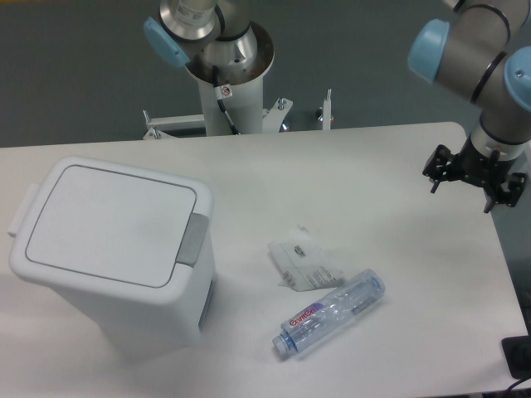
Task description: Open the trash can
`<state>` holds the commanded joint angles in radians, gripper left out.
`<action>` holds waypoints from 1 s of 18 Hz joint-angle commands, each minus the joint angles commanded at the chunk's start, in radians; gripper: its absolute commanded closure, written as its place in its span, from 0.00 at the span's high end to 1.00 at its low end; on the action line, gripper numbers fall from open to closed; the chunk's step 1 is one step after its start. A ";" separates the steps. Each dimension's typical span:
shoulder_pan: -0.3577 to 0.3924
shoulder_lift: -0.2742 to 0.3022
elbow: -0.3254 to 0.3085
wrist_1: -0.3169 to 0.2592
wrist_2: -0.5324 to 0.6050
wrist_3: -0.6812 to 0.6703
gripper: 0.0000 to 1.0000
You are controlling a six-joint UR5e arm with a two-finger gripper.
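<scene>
White tabletop (pixel 398 166) with rounded far corner, grey floor behind; arm pedestal (pixel 226 91) bolted at the far edge. Jaws (pixel 473 184) hang above the right edge of the tabletop, fingers spread wide, holding nothing.

Trash can (pixel 116 257): far to the left of the jaws and nearer the camera, standing upright on the tabletop. White plastic, rectangular, rounded corners. Flat lid (pixel 112 222) lies closed. Grey latch button (pixel 196 239) sits on the lid edge that faces toward the jaws.

Between trash can and jaws, lower down: crumpled clear wrapper (pixel 304 265), and an empty clear bottle (pixel 330 312) lying on its side just beside it.
</scene>
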<state>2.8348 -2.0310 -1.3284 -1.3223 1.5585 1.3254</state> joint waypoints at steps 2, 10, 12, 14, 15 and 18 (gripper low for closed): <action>0.000 0.000 0.000 0.002 0.000 0.000 1.00; -0.012 0.002 -0.005 0.003 -0.005 -0.015 1.00; -0.018 0.009 -0.006 0.003 -0.011 -0.026 1.00; -0.025 0.017 -0.011 0.003 -0.046 -0.093 1.00; -0.026 0.017 -0.011 0.006 -0.072 -0.147 1.00; -0.046 0.014 -0.015 0.044 -0.094 -0.245 1.00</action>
<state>2.7889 -2.0172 -1.3437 -1.2779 1.4650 1.0802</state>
